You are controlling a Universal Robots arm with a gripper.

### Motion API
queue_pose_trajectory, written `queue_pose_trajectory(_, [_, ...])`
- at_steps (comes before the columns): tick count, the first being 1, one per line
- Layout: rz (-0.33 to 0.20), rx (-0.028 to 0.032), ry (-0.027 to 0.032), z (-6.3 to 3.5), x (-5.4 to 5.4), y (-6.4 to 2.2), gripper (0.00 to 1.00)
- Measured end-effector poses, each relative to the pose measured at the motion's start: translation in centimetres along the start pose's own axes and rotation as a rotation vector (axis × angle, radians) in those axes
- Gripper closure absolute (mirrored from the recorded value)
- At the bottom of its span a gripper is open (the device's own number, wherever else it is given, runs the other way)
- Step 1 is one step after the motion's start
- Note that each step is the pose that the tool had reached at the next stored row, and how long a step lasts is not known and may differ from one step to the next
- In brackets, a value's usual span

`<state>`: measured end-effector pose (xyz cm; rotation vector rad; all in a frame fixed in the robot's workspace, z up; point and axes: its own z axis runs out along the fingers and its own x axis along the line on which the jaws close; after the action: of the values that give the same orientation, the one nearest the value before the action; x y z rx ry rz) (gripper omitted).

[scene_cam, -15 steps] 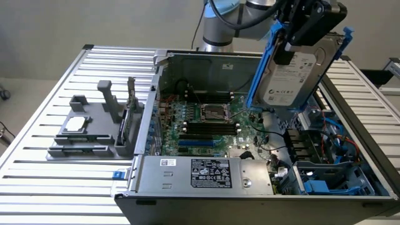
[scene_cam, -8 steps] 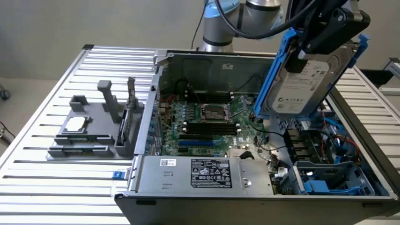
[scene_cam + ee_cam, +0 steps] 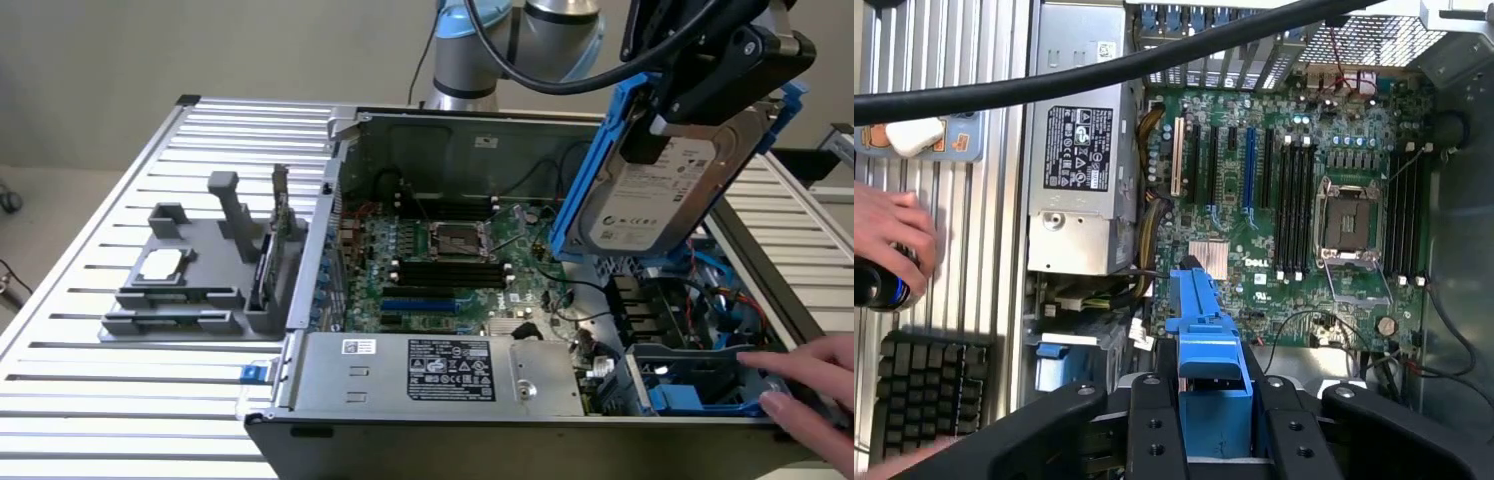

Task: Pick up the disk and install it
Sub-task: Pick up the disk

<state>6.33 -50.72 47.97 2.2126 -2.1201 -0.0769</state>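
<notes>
The disk (image 3: 661, 195) is seen in the upper right of the exterior view, raised over the right part of the open case (image 3: 310, 300) and tilted, with its white label turned toward the camera. It is clamped in the gripper (image 3: 681, 110), which is carried by the arm (image 3: 534, 30) coming in from the top edge of the frame. In the wrist view the gripper (image 3: 1219, 430) is shown with its black fingers (image 3: 1154, 430) pressed against both sides of the disk's (image 3: 1204, 330) blue bracket, so the jaws are closed partway on the disk.

The motherboard (image 3: 441, 260) is exposed in the middle of the exterior view, and the power supply (image 3: 441, 368) lies along the case's lower edge in the frame. A blue bay (image 3: 681, 390) is seen in the lower right of the frame, with a person's hand (image 3: 814, 385) just beside it, well below the disk. A grey fixture (image 3: 200, 270) stands at the left of the frame on the slatted table (image 3: 80, 400), apart from the case. In the wrist view the hand (image 3: 889, 235) is seen next to a keyboard (image 3: 924, 390).
</notes>
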Motion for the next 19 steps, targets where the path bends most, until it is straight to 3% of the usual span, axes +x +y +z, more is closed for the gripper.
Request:
queue_pose_trajectory(16, [0.002,0.0,-0.0002,0.0,0.04,0.0,0.67])
queue_pose_trajectory(19, [0.002,0.0003,-0.0041,-0.03,0.16,-0.31,0.67])
